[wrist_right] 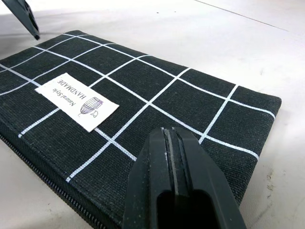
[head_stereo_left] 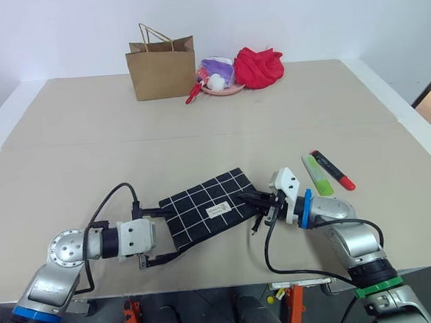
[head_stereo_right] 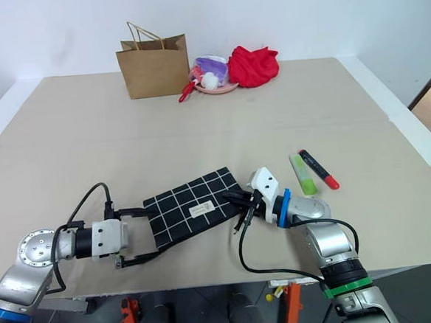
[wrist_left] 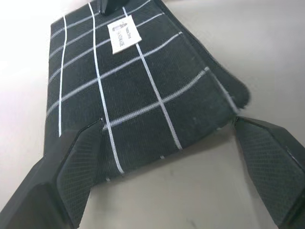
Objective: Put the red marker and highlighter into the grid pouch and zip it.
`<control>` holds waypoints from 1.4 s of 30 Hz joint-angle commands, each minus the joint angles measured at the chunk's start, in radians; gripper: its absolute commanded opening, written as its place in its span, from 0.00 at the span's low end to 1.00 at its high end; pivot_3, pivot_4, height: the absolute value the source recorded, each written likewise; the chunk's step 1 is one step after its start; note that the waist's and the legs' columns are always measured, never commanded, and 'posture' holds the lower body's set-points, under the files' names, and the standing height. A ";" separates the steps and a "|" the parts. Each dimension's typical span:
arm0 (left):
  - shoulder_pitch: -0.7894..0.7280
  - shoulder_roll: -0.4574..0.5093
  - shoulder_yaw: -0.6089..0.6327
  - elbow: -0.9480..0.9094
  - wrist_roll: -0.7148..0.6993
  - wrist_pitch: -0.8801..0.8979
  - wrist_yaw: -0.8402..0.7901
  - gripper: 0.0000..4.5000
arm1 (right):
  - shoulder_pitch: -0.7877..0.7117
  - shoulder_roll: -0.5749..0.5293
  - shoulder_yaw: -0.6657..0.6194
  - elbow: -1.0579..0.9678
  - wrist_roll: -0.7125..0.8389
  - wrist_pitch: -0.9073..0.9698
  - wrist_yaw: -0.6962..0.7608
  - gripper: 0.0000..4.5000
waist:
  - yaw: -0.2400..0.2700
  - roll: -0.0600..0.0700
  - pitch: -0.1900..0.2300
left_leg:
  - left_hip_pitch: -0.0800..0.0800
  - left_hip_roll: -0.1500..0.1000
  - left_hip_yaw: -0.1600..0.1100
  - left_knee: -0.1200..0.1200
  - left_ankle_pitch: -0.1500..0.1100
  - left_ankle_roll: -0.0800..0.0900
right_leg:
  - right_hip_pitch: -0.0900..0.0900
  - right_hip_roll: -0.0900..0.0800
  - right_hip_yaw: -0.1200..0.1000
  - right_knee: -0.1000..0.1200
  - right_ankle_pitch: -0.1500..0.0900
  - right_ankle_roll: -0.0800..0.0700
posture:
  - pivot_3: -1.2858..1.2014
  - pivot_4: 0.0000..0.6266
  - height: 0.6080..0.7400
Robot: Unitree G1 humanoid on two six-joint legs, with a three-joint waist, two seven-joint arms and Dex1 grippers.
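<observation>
Grid pouch [head_stereo_left: 210, 208]: lying flat on the desk [head_stereo_left: 199, 133], near the front edge, turned at an angle, white label facing up, zipper running along its front long edge.
Left gripper [head_stereo_left: 163, 234]: reaching in from the left at the pouch's left end; fingers [wrist_left: 76, 167] standing wide apart, one on each side of that end, not pressing on it.
Right gripper [head_stereo_left: 249, 200]: sitting at the pouch's right end, tips over the top fabric, away from the zipper; fingers [wrist_right: 176, 181] pressed together; they are not pinching the pull.
Red marker [head_stereo_left: 333, 169]: lying on the desk to the right of the pouch, well apart from it, outside the pouch.
Highlighter [head_stereo_left: 317, 175]: lying just beside the marker on its left, roughly parallel to it, also outside the pouch.
Paper bag [head_stereo_left: 161, 68]: standing upright at the far side of the desk.
Pink dish [head_stereo_left: 221, 80]: sitting just right of the bag, holding small purple and white items.
Red cloth [head_stereo_left: 258, 66]: bunching up beside the dish at the far edge.
</observation>
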 commanded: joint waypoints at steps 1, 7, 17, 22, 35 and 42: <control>-0.035 -0.019 -0.020 0.008 0.019 -0.070 0.013 1.00 | 0.008 0.006 -0.006 -0.014 -0.002 -0.007 -0.006 0.01 | 0.000 0.000 0.000 | 0.000 0.000 0.000 0.000 0.000 0.000 | 0.000 0.000 0.000 0.000 0.000 0.000 | 0.52 0.24 1.00; -0.084 -0.050 -0.069 0.018 0.057 -0.107 0.022 1.00 | 0.004 0.007 -0.010 -0.016 0.001 -0.005 -0.008 0.01 | 0.000 0.000 0.000 | 0.000 0.000 0.000 0.000 0.000 0.000 | 0.000 0.000 0.000 0.000 0.000 0.000 | 0.52 0.24 1.00; -0.149 -0.046 -0.108 0.143 0.109 -0.189 0.017 0.36 | 0.012 0.001 -0.007 -0.030 0.003 -0.003 0.000 0.00 | 0.001 0.000 0.000 | 0.000 0.000 0.000 0.000 0.000 0.000 | 0.000 0.000 0.000 0.000 0.001 0.003 | 0.52 0.24 1.00; -0.172 -0.038 -0.102 0.203 0.092 -0.210 0.006 0.01 | 0.012 -0.006 -0.006 -0.032 -0.001 -0.011 0.009 0.00 | 0.001 0.000 0.000 | 0.000 0.000 0.000 0.000 0.000 0.000 | 0.001 0.000 0.000 0.000 0.001 0.003 | 0.52 0.24 1.00; -0.252 -0.069 0.011 0.082 -0.297 0.337 -0.051 0.00 | 0.029 -0.068 -0.213 -0.296 0.240 0.075 0.026 0.58 | 0.002 0.000 0.000 | -0.002 -0.001 -0.002 0.000 0.000 0.000 | -0.002 0.000 0.000 0.005 -0.001 0.006 | 0.52 0.24 1.00; -0.245 -0.081 0.016 0.046 -0.311 0.387 -0.067 0.00 | 0.235 -0.168 -0.263 -0.430 0.308 0.153 0.066 0.90 | 0.010 0.000 0.000 | -0.002 -0.001 -0.003 0.000 -0.002 0.003 | -0.001 0.000 -0.002 0.005 -0.004 0.005 | 0.52 0.24 1.00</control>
